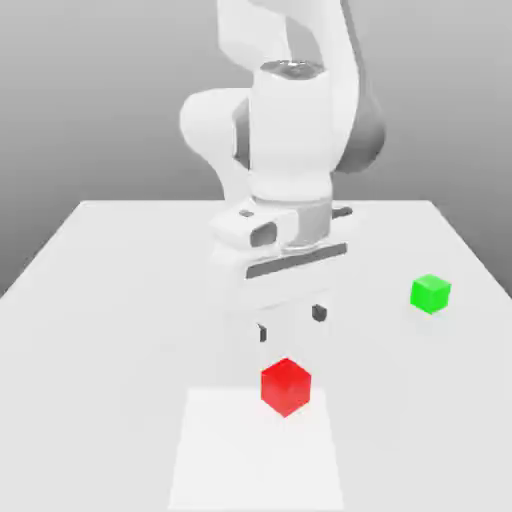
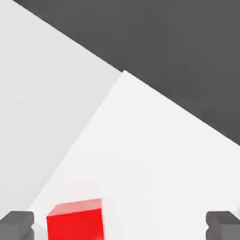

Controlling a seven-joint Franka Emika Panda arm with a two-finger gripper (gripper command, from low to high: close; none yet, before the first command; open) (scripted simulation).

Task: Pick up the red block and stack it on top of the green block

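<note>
Red block [image 1: 286,386] low centre, spread pincer [image 1: 290,322] above it, empty; seems off-centre between the fingertips [image 2: 17,224], so descent may clip or nudge it.

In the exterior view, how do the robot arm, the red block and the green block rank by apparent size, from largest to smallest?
1. The robot arm, far the largest.
2. The red block.
3. The green block.

The red block looks bigger, but it appears nearer the camera, so the two blocks may really be alike in size.
</note>
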